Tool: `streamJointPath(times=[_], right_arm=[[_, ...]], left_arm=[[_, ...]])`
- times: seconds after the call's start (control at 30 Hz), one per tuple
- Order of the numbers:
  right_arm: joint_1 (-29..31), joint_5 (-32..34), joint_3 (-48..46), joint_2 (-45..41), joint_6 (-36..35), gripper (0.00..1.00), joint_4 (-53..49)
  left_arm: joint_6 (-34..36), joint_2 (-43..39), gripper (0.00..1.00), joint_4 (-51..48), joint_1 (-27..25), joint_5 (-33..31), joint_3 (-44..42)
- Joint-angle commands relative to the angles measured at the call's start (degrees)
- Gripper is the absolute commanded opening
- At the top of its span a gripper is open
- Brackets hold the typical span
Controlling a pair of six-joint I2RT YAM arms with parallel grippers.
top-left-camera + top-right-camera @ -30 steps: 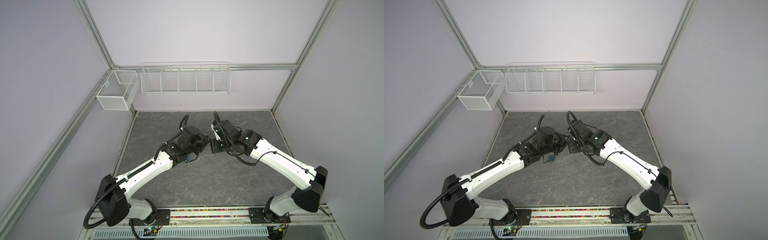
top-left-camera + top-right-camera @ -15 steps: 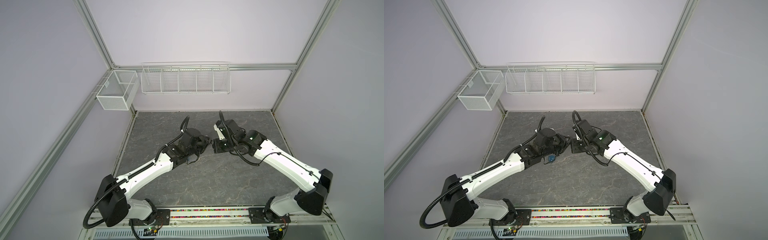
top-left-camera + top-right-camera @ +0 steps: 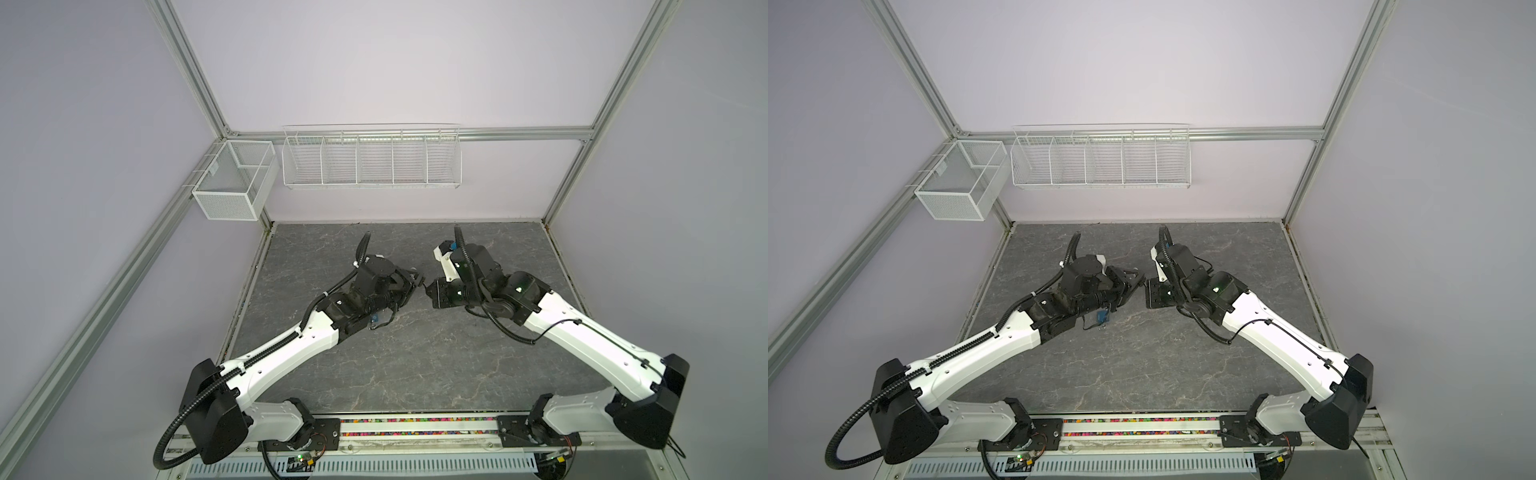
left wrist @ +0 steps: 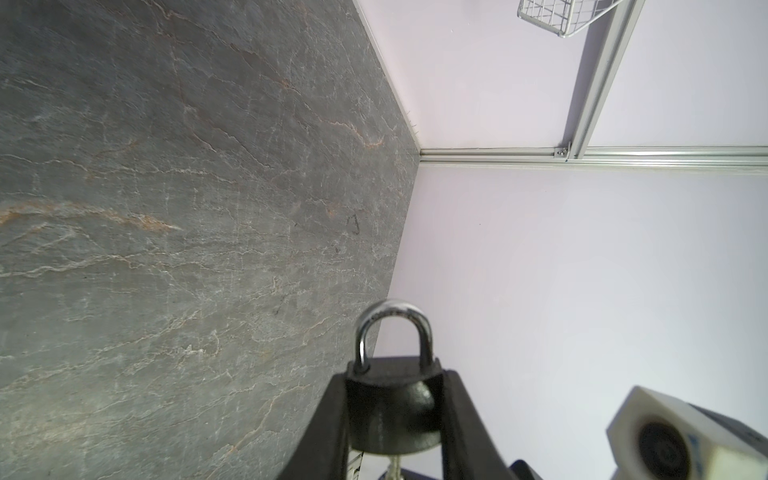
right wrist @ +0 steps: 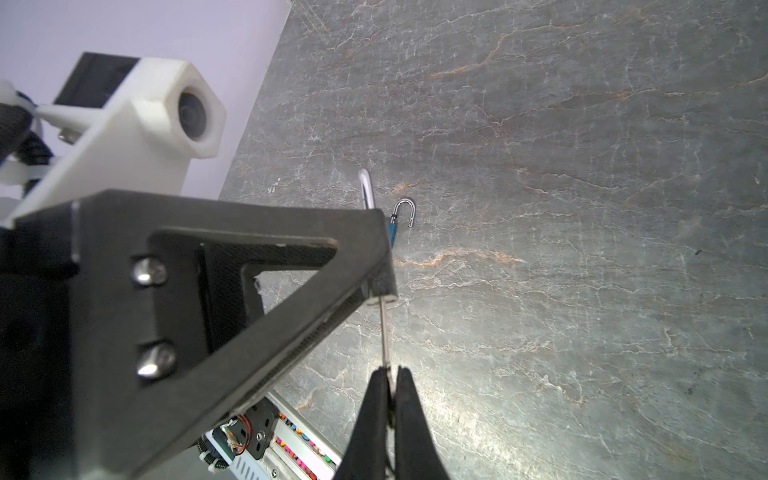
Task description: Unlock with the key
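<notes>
The padlock (image 4: 392, 399) is black and rounded, its silver shackle (image 4: 392, 328) seated in the body. The left gripper (image 4: 395, 376) is clamped on its sides. The right gripper (image 5: 389, 378) is pinched tight on the thin key (image 5: 384, 332), whose blade runs into the padlock's underside.

In both top views the two grippers meet at mid-frame above the grey slate table (image 3: 415, 365). A small blue padlock (image 5: 392, 232) lies near them with its shackle open. The table's edges, the walls and the wire baskets (image 3: 372, 160) are well apart.

Since a second ago the right arm's elbow has swung towards the right of the frame. The blue padlock has not moved.
</notes>
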Motion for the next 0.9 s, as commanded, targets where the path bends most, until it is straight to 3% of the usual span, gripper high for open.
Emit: streamJointPath(times=[0.0,0.4,0.87], right_arm=[[0.92,0.79,-1.08,-1.55,0.37,0.07,7.91],[5.58,13.27,-0.94,-2.96,-1.53,0.07,5.53],[6.09,12.17,0.29,-0.78,-1.93,0.07,7.72]], left_arm=[[-0.67,-1.12,0.01,-0.07,-1.06,5.48,-1.52],[-0.80,-2.05,0.01,-2.63,-0.88,2.78,-1.47],[-1.39,-1.56,0.01,-3.05,-0.99,2.46,-0.11]])
